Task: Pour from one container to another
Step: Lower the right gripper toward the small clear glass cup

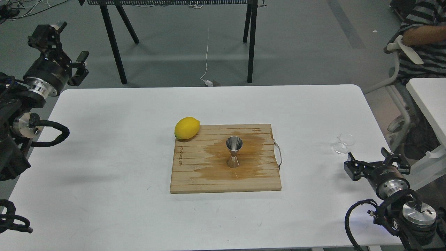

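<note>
The small clear glass cup (343,143) rests on the white table near its right edge, apart from everything else. The steel jigger (233,151) stands upright in the middle of the wooden board (195,177), on a dark wet stain. My right gripper (373,161) hovers just in front of the cup, a short gap away, open with nothing between its fingers. My left gripper (68,43) is raised beyond the table's far left corner, open and holding nothing, far from both containers.
A yellow lemon (187,128) lies at the board's far left corner. A metal handle (278,153) sticks out from the board's right side. A seated person (423,38) and a second white table (428,101) are at the right.
</note>
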